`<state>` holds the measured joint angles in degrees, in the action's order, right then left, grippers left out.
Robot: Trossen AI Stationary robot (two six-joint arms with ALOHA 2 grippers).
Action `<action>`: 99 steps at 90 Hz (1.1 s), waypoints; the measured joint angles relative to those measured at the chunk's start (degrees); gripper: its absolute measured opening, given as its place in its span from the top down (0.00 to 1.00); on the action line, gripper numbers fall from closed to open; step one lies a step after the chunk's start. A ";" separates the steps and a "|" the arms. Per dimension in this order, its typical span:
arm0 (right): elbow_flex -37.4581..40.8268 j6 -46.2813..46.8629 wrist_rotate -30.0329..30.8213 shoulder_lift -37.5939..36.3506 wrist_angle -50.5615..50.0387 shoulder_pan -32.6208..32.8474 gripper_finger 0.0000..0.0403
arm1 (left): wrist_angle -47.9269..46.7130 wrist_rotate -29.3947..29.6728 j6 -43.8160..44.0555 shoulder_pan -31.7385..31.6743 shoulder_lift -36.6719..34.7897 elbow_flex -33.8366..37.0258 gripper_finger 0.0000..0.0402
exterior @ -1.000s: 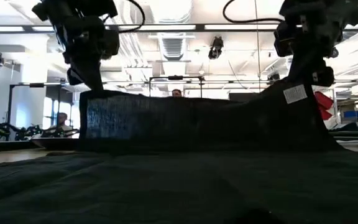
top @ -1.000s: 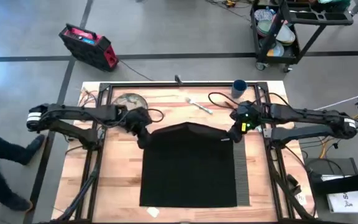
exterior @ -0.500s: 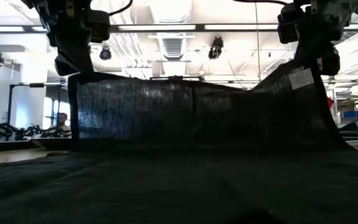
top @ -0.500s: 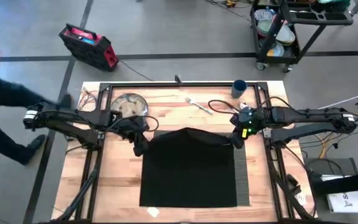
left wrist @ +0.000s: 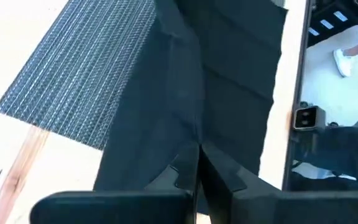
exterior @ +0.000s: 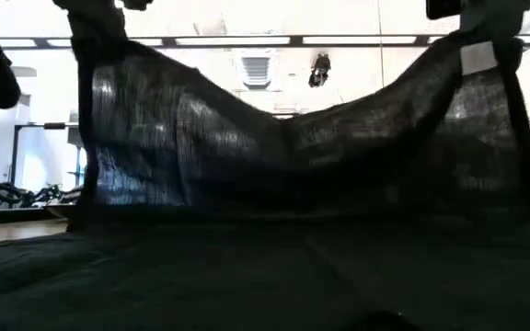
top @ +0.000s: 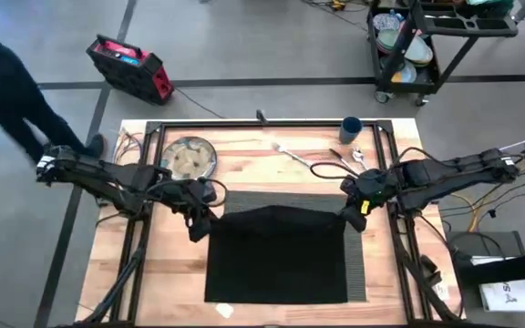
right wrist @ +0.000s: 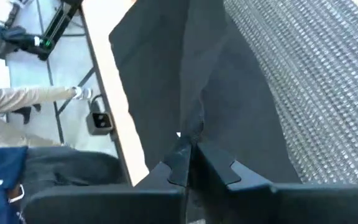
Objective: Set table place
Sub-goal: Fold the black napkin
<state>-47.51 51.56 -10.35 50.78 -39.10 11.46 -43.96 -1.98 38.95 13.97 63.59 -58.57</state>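
over the placemat [top: 357, 264], both fingers pinch napkin [top: 276, 255] corners.

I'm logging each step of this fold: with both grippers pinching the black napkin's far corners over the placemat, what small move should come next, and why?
Probably carry both corners further toward the near edge, then lower them. The left gripper and right gripper are shut on the black napkin, whose held edge hangs raised and sagging in the low view while the rest lies on the placemat.
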 joint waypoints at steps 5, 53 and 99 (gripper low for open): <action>0.00 0.97 0.55 0.00 -0.19 1.23 1.00 | -0.30 -0.02 0.66 0.66 0.00 0.00 1.00; 0.01 9.80 4.33 0.05 1.71 12.18 1.00 | -0.11 -1.79 5.56 6.69 0.00 0.82 1.00; 0.02 10.85 3.92 9.22 4.60 16.87 1.00 | 1.14 -5.34 5.16 7.89 2.70 1.90 1.00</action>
<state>-47.48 62.41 -6.44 60.00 -34.50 28.33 -42.82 -7.32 44.11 21.86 66.29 -56.68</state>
